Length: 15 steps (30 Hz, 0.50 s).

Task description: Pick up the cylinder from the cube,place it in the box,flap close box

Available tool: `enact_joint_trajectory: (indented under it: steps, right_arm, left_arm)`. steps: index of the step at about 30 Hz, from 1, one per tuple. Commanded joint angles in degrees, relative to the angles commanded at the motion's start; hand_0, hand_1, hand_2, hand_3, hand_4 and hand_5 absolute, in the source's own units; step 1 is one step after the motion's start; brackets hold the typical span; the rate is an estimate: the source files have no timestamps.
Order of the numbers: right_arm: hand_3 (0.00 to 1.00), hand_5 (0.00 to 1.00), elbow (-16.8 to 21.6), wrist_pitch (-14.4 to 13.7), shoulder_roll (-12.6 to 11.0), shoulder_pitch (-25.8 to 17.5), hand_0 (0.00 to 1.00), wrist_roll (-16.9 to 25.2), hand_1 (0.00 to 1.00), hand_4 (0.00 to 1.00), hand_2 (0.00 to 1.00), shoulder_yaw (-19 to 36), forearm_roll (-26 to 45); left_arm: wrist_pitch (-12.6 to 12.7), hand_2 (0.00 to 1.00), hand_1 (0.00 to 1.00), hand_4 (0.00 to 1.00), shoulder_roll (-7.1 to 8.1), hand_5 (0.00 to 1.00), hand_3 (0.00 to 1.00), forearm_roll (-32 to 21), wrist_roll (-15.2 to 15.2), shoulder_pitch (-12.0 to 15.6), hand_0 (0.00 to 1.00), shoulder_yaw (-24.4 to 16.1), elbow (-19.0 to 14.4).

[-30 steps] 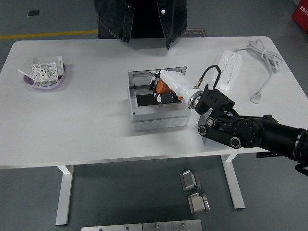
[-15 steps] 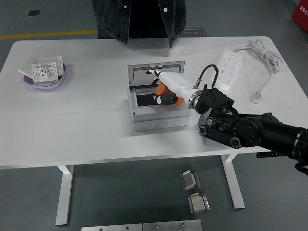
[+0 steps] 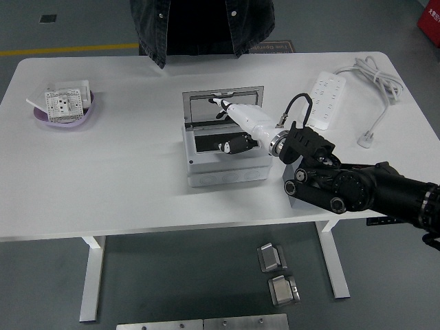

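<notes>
Spanning a grey floor, white table point(image 3: 124, 185) bears box point(image 3: 223, 161).

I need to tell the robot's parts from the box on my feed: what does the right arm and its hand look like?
The right arm is black and bulky, with round joint housings and silver bolt caps near the wrist. A black cable loops up above the wrist. A metallic ring joins it to the right hand, which has a glossy white shell with black fingers. The left arm is out of view.
</notes>
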Motion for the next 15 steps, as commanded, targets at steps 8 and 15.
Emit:
enact_joint_trajectory:
  steps: [8,15]
  right_arm:
    - [0.998,0.245,7.9,4.41,-4.83,-1.19,0.737,-2.83,0.709,0.808,0.758,3.75,-5.38]
    - [0.987,0.264,16.21,9.11,-10.71,-1.76,0.724,-6.16,0.682,0.819,0.746,8.3,-8.93]
  left_arm:
    - [0.1,0.556,0.647,0.532,-0.44,0.358,0.61,-0.02,-0.03,0.85,0.656,0.05,0.0]
    - [0.27,0.557,0.646,0.525,-0.29,0.355,0.609,-0.24,-0.2,1.32,0.656,-0.04,0.13]
